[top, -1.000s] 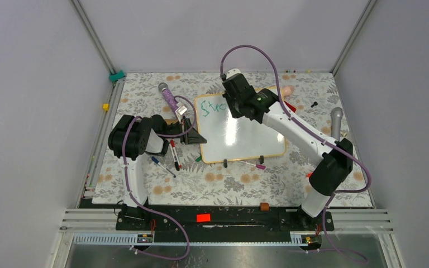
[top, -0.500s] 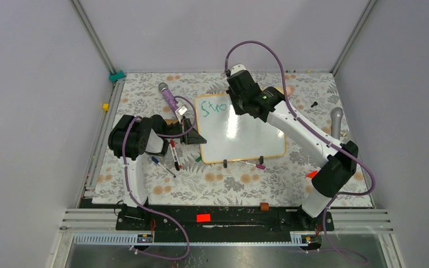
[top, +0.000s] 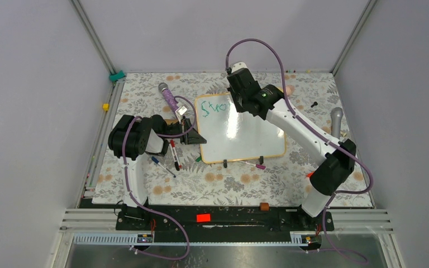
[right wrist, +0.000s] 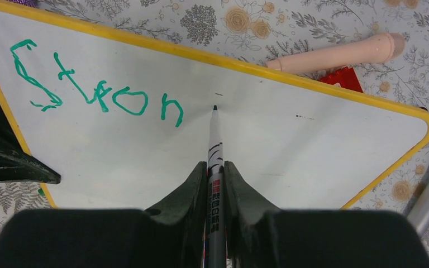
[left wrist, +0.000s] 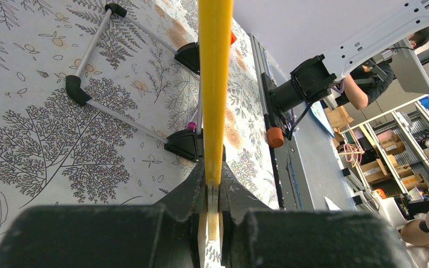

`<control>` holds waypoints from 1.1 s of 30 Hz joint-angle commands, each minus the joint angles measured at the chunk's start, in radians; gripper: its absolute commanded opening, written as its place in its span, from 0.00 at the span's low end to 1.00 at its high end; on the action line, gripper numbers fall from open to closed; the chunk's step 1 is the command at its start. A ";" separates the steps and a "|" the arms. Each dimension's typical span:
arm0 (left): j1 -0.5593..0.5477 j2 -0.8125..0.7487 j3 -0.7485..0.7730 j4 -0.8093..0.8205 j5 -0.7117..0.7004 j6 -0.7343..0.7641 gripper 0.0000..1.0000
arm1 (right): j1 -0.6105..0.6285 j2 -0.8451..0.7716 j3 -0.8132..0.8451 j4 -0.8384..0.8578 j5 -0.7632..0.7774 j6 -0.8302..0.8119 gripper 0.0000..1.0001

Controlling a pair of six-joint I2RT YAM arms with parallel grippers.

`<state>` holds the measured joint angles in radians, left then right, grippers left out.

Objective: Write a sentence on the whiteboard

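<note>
Though glossy, a round-cornered whiteboard [right wrist: 313, 159]

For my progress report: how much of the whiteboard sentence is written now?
Done: green marker letters "Stron" at the top left of the glossy white, yellow-framed whiteboard. In hand: the right gripper holds a slim white marker, tip just past the "n"; the left gripper clamps the board's frame. Left: the rest of the sentence; only that fragment shows.

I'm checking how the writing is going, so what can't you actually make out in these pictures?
Top view: the right arm covers the sentence past its first letters.
Left wrist view: the whiteboard shows edge-on, so its face is hidden.
Right wrist view: whether the marker tip touches the whiteboard is unclear.
</note>
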<state>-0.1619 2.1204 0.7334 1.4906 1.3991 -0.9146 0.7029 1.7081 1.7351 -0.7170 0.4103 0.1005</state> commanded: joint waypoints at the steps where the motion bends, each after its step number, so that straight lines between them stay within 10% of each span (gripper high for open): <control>1: 0.004 -0.005 -0.003 -0.010 0.033 -0.005 0.00 | -0.008 0.021 0.048 0.001 0.034 -0.015 0.00; 33: 0.005 -0.002 -0.003 -0.011 0.033 -0.004 0.00 | -0.010 -0.016 -0.039 0.001 0.033 -0.014 0.00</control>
<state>-0.1619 2.1204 0.7334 1.4864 1.3918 -0.9314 0.7021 1.7119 1.6943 -0.7208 0.3767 0.0937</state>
